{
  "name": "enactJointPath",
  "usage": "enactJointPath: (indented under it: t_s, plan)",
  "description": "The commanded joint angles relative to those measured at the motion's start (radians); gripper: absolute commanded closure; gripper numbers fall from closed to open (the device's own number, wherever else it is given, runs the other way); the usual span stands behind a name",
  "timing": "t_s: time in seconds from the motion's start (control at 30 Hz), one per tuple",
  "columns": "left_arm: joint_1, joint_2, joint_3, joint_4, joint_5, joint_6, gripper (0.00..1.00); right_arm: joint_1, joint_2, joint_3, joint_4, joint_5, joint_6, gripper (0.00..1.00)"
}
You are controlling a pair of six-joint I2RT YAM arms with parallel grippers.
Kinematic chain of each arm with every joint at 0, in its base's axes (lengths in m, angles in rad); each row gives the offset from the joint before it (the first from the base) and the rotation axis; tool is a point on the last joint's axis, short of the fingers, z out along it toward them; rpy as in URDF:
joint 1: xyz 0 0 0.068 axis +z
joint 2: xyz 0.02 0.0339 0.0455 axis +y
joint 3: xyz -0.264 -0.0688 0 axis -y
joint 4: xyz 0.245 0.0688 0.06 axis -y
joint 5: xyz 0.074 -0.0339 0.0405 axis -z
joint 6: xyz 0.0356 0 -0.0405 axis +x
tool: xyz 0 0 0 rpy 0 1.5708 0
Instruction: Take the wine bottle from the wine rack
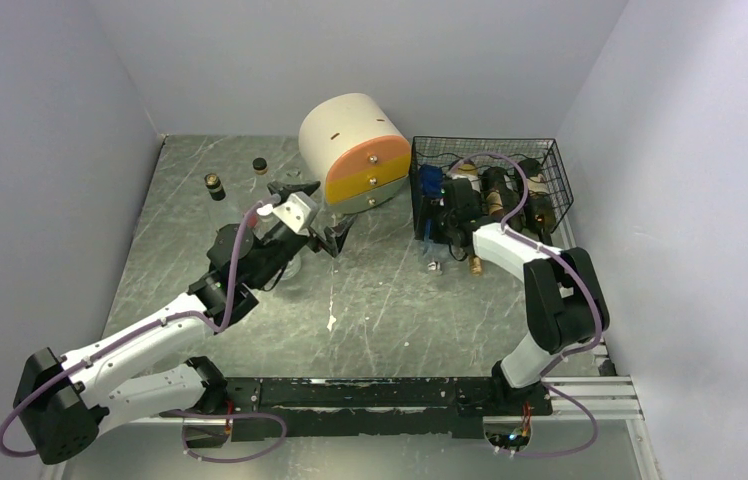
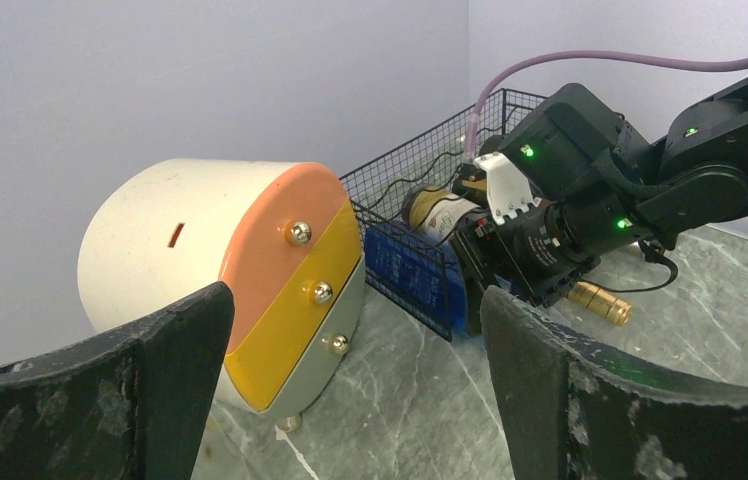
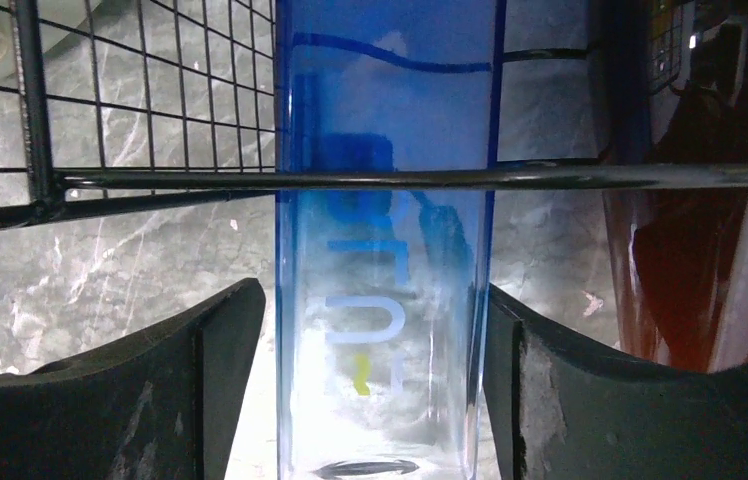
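Closure first: right tool [image 3: 378, 300], jaws apart astride the blue bottle [image 3: 380, 150], should clamp squarely, then draw straight from the wine rack [image 1: 555, 165].

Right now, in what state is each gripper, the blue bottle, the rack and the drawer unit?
wine rack, standing, several bottles inside.
blue bottle, lying in the wine rack, not yet out.
right gripper, open, one finger on each side of the blue bottle.
left gripper, open, empty.
drawer unit, all three drawers shut.
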Motion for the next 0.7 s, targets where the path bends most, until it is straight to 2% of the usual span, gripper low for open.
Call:
enactJointPath:
  t_s: [0.0, 0.13, 0.23, 0.3, 0.67]
  plan:
    - [-0.015, -0.004, 0.030, -0.003, -0.004, 0.041, 0.04, 0.001, -0.027, -0.032, 0.089, 0.007, 0.024, 0.23]
    - [-0.020, -0.007, 0.029, 0.000, -0.001, 0.047, 0.04, 0.000, -0.042, -0.078, 0.124, -0.009, 0.032, 0.35]
    - [-0.025, -0.006, 0.031, -0.005, -0.005, 0.048, 0.04, 0.000, -0.045, -0.089, 0.126, -0.040, 0.042, 0.53]
    - [-0.027, -0.007, 0.031, -0.009, -0.013, 0.055, 0.03, 0.001, -0.069, -0.108, 0.125, -0.058, 0.052, 0.61]
    - [-0.038, 0.004, 0.029, -0.002, -0.016, 0.050, 0.02, 0.000, -0.390, -0.248, -0.066, -0.117, 0.140, 0.78]
